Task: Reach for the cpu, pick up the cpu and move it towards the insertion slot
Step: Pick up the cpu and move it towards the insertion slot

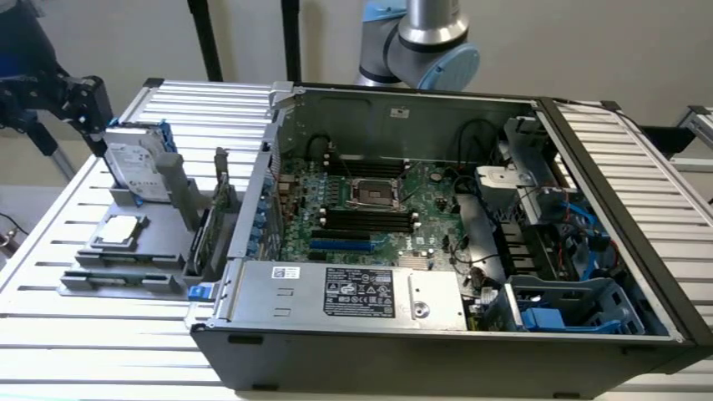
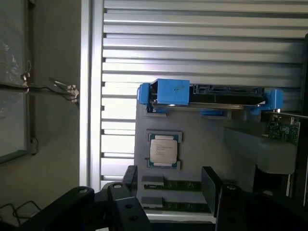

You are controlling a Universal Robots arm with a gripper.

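The cpu (image 1: 120, 230) is a small silvery square chip lying flat in a grey holder (image 1: 150, 251) on the slatted table, at the exterior view's left. In the wrist view the cpu (image 2: 163, 150) sits in its green-edged seat, a good way beyond my fingertips. My gripper (image 1: 87, 113) hangs high over the holder's near end, in front of the upright hard drive (image 1: 139, 167). Its two black fingers (image 2: 130, 180) stand apart with nothing between them, so the gripper (image 2: 171, 190) is open. The insertion slot (image 1: 373, 194) is the shiny-framed socket on the motherboard inside the open case.
The hard drive with blue rails (image 2: 207, 96) stands beyond the cpu. Memory sticks (image 2: 173, 185) lie in the holder near the chip, and a card (image 1: 219, 200) stands upright beside the case wall (image 1: 262, 167). Long black memory slots (image 1: 362, 221) flank the socket.
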